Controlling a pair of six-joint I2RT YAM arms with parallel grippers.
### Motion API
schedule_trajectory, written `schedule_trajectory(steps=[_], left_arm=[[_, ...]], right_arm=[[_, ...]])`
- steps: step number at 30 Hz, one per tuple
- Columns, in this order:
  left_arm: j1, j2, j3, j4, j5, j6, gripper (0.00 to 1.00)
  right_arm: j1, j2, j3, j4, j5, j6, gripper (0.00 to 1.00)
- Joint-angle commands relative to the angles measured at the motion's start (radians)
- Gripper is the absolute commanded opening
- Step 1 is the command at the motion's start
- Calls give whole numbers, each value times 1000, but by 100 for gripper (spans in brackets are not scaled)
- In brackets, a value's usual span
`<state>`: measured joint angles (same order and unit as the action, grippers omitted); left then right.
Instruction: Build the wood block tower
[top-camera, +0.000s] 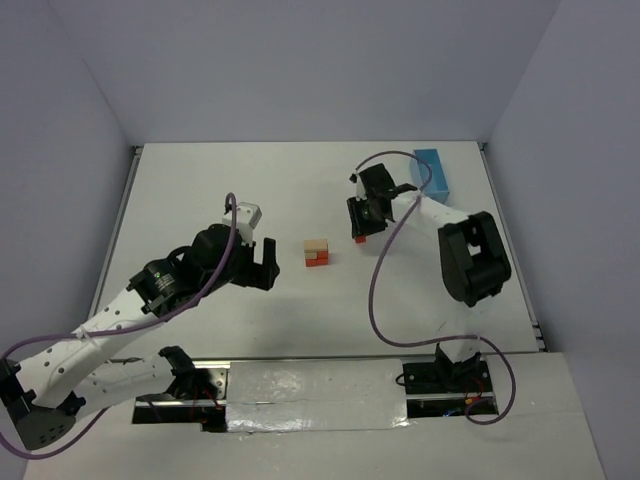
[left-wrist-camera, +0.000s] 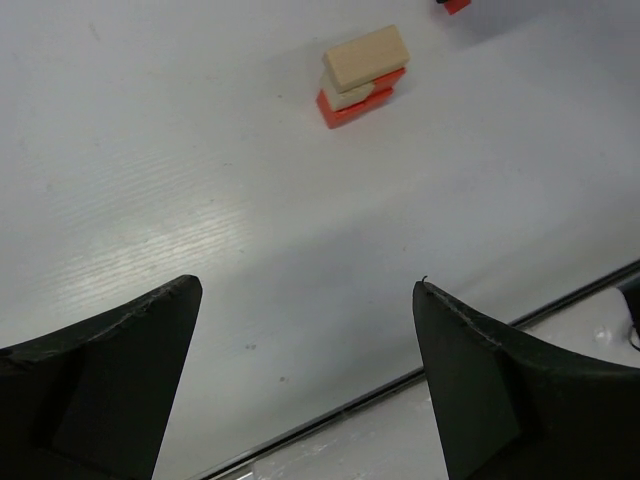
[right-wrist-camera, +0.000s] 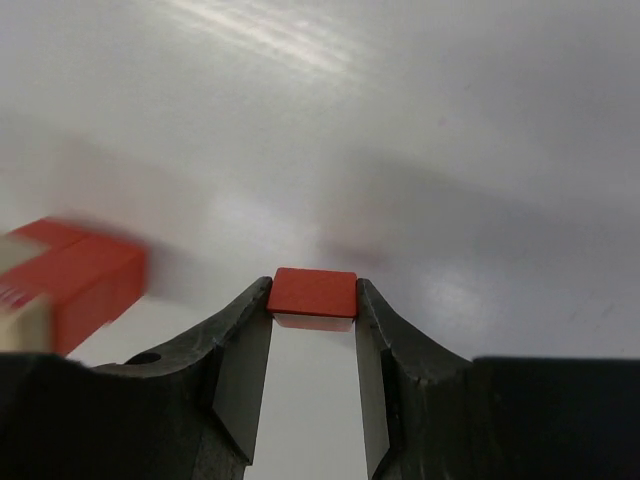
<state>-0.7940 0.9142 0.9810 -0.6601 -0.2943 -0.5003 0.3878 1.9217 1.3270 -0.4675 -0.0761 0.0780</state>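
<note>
A small red wooden block (right-wrist-camera: 313, 296) is pinched by the right gripper (right-wrist-camera: 313, 292); the red-and-tan wooden stack (top-camera: 317, 252) is already three layers high; the left gripper (left-wrist-camera: 307, 288) is held wide, empty.

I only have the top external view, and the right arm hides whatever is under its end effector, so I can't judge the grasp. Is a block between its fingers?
Observer: Yes. The right wrist view shows a red block between the fingers of the right end effector, both touching its sides.
Operator: Anything in the left one?
Observer: No. Its wrist view shows the left end effector wide open, only bare table between its fingers.
Operator: How is the stack layered?
Observer: From the left wrist, the stack has a tan block on top, a paler layer below it, and red at the base.
</note>
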Motion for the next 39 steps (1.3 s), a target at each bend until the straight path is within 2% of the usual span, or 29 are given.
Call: schedule_trajectory(steps=[1, 3, 7, 8, 9, 10, 11, 12, 13, 16, 19, 21, 22, 25, 28, 32, 39], left_arm=[[3, 3, -5, 151, 157, 22, 100], [-2, -6, -16, 258, 248, 51, 100], [-13, 15, -36, 437, 287, 89, 99], [-16, 38, -19, 450, 308, 79, 99], [-17, 66, 23, 473, 370, 71, 99], [-22, 109, 42, 496, 421, 54, 100], [-27, 123, 53, 528, 473, 46, 99], [-33, 127, 44, 625, 566, 39, 99], [-40, 121, 32, 672, 602, 51, 99], [-111, 86, 4, 744, 598, 176, 100], [-122, 66, -33, 784, 598, 244, 100], [-122, 80, -27, 795, 630, 238, 99], [-123, 89, -25, 829, 699, 221, 99], [-143, 123, -38, 911, 761, 194, 97], [-171, 137, -48, 941, 724, 194, 96], [-183, 114, -91, 1095, 745, 161, 91], [-215, 127, -77, 1177, 778, 151, 84]], right_arm=[[-13, -281, -75, 87, -164, 68, 11], [-30, -462, -167, 136, -256, 112, 11], [-50, -726, -334, 277, -540, 187, 13], [-52, -775, -420, 337, -721, 204, 13], [-53, -876, -461, 465, -801, 241, 13], [-56, -920, -501, 542, -917, 262, 12], [-63, -958, -565, 654, -965, 287, 12], [-66, -986, -584, 693, -1005, 352, 11], [-66, -1007, -589, 710, -1080, 373, 10], [-70, -1050, -583, 718, -1090, 421, 10], [-70, -1142, -603, 740, -1093, 436, 10], [-70, -1190, -615, 780, -1076, 444, 10], [-69, -1234, -627, 794, -1074, 448, 10], [-67, -1303, -695, 976, -1059, 555, 10], [-64, -1354, -725, 1088, -1044, 607, 10], [-64, -1376, -761, 1242, -1021, 700, 10], [-58, -1382, -759, 1360, -966, 769, 10]])
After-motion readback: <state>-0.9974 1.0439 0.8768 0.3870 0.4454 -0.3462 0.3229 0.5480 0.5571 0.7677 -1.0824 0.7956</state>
